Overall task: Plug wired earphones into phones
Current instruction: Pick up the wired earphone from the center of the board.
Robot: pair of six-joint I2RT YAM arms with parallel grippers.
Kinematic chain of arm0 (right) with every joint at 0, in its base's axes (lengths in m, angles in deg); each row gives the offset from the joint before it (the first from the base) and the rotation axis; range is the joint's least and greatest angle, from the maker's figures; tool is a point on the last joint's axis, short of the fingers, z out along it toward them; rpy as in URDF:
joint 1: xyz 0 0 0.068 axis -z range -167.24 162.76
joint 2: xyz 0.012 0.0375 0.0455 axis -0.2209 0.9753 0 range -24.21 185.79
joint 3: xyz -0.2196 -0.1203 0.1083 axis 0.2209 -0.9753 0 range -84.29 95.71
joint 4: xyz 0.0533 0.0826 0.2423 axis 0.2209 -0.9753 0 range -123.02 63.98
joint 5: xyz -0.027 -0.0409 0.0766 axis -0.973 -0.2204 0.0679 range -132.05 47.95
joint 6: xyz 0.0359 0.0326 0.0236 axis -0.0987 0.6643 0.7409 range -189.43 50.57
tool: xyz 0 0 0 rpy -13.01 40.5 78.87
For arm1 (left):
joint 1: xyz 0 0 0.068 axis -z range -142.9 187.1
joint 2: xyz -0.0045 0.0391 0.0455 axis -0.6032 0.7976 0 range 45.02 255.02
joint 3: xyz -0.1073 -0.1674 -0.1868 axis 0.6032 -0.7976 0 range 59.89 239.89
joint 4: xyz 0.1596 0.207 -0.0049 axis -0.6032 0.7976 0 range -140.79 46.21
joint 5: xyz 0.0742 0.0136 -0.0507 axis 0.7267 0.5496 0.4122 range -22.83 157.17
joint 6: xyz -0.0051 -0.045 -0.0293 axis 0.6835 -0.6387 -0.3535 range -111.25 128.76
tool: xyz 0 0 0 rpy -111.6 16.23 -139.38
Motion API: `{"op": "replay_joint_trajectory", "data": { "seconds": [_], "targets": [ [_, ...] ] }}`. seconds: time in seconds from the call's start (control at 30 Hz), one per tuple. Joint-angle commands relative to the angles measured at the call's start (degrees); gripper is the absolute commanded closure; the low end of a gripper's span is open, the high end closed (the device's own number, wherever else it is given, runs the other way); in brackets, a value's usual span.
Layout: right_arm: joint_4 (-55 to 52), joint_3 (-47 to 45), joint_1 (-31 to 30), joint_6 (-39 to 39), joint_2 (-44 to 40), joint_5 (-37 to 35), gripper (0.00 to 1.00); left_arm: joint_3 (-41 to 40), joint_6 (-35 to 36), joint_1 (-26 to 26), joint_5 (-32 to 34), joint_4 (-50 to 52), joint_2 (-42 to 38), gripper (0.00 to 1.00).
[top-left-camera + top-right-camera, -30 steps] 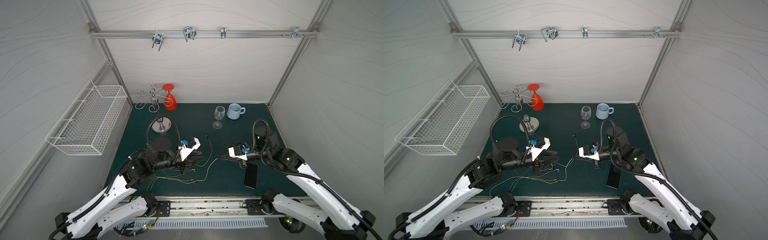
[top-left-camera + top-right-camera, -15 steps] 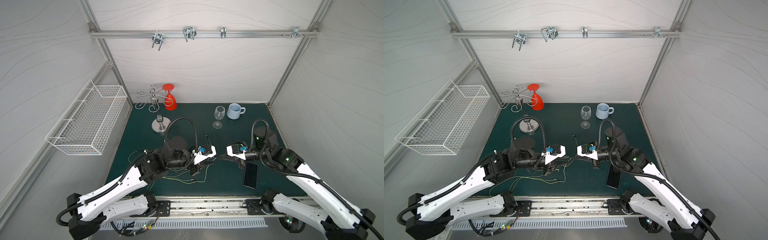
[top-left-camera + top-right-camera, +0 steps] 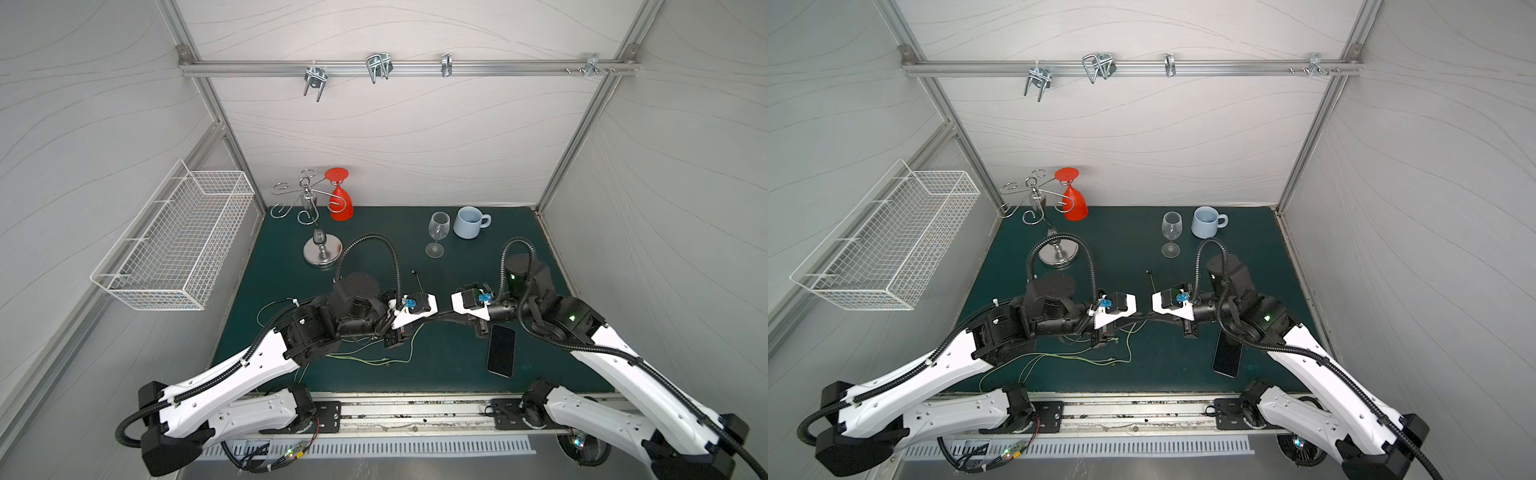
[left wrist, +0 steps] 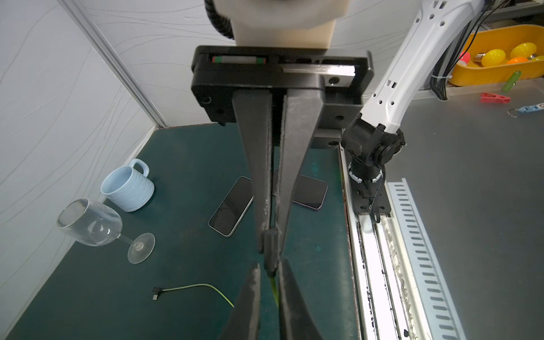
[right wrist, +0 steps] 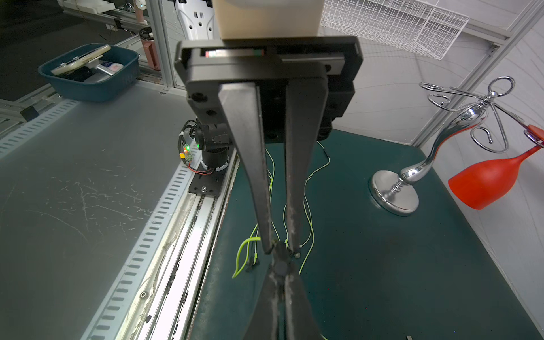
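Note:
My two grippers meet tip to tip above the middle of the green mat (image 3: 457,374). The right gripper (image 5: 279,273) is shut on a small dark earphone plug (image 4: 270,250). From the opposite side the left gripper (image 4: 269,270) pinches the plug's cord end, and the yellow-green cord (image 4: 273,290) runs back between its fingers. The rest of the earphones' cords (image 3: 365,359) lie tangled under the left arm. A second plug (image 3: 414,272) lies loose behind the grippers. Two phones (image 4: 232,206) (image 4: 309,191) lie flat, screens up, under the right arm. In a top view only one phone (image 3: 501,350) shows.
A wine glass (image 3: 438,232) and a pale blue mug (image 3: 469,222) stand at the back. At the back left a red glass (image 3: 340,199) hangs upside down on a chrome stand (image 3: 322,249). A wire basket (image 3: 178,241) hangs on the left wall.
The left arm has swung right, from above the cords to the right gripper's tips, and its jaws have narrowed onto the plug. The right gripper has shifted only slightly.

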Motion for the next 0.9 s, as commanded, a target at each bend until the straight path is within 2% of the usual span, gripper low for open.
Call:
{"op": "replay_joint_trajectory", "data": {
  "seconds": [0.0, 0.13, 0.3, 0.33, 0.4, 0.63, 0.8, 0.87],
  "targets": [
    [-0.17, 0.86, -0.67, -0.86, -0.02, 2.17, 1.0, 2.49, 1.79, 0.38, -0.33, -1.3, 0.76, 0.85],
    [-0.48, 0.61, -0.78, -1.48, 0.07, 2.15, 1.0, 2.04, 1.57, 0.51, -0.05, -2.1, 0.77, 0.85],
    [-1.91, 0.6, -0.9, -2.62, 0.29, 1.55, 1.0, 1.53, 1.14, 0.6, 0.99, -2.95, 0.08, 0.95],
    [-2.03, 0.6, -0.89, -2.7, 0.28, 1.32, 1.0, 1.54, 1.06, 0.57, 0.92, -2.98, 0.05, 0.94],
    [-2.73, 0.58, -0.88, -3.02, 0.36, 0.94, 1.0, 1.57, 0.25, 0.58, 0.94, -2.89, -0.02, 0.83],
    [-3.44, 0.42, -1.0, -3.32, 0.48, 0.88, 1.0, 1.85, -0.05, 0.64, 0.87, -2.25, 0.41, 0.82],
    [-3.02, 0.38, -1.02, -3.25, 0.52, 1.4, 1.0, 1.88, -0.32, 0.82, 0.74, -2.41, 0.94, 0.89],
    [-2.91, 0.34, -0.97, -3.28, 0.53, 1.72, 1.0, 1.77, -0.26, 0.82, 1.11, -2.36, 1.03, 0.97]
  ]
}}
